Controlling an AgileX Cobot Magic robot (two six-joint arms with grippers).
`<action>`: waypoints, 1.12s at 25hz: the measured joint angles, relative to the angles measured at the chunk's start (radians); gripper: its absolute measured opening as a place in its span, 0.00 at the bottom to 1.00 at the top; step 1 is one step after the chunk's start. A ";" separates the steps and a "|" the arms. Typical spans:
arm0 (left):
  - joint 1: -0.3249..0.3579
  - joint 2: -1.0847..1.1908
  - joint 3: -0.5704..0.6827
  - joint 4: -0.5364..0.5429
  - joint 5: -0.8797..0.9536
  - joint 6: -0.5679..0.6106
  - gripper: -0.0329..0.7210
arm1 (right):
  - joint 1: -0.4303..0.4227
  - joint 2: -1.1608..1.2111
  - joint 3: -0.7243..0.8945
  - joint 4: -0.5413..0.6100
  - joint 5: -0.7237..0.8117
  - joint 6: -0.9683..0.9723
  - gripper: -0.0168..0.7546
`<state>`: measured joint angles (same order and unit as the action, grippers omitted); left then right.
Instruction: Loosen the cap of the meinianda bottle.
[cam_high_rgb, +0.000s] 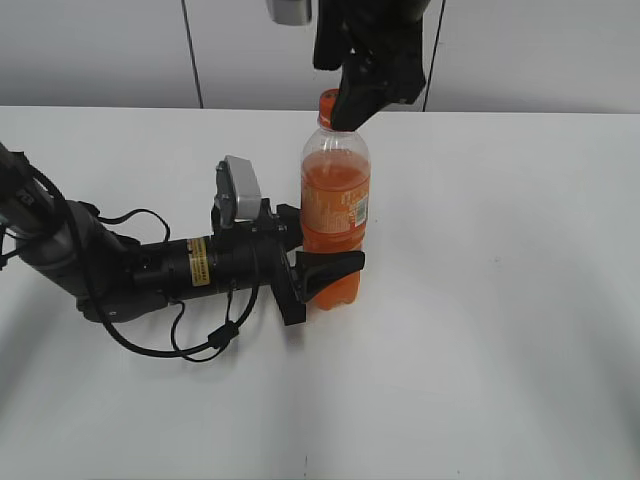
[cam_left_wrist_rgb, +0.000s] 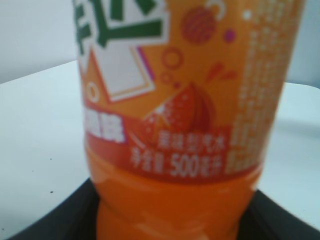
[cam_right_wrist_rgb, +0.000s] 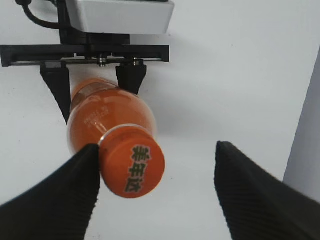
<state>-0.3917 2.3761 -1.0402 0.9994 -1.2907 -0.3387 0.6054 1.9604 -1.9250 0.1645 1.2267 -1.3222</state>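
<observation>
White table (cam_high_rgb: 520, 300), pale wall (cam_high_rgb: 100, 50).

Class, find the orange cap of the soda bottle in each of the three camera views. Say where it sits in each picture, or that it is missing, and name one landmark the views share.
Exterior view: the cap sits top centre, partly hidden by the right hand.
Left wrist view: not in it; only the label and lower body show.
Right wrist view: lower left of centre, seen from above, touching one finger of the open hand.
Shared landmark: the bottle with its orange label.
</observation>
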 joint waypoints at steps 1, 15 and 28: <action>0.000 0.000 0.000 0.000 0.000 0.000 0.57 | 0.000 0.000 0.000 -0.001 0.000 0.029 0.74; 0.000 0.000 0.000 0.000 0.000 0.000 0.57 | 0.000 -0.072 -0.001 0.024 0.000 0.971 0.77; 0.000 0.000 0.000 0.000 0.000 0.000 0.57 | 0.000 -0.095 0.053 0.027 0.000 1.308 0.77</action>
<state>-0.3917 2.3761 -1.0402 0.9994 -1.2907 -0.3387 0.6054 1.8658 -1.8718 0.1916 1.2266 -0.0140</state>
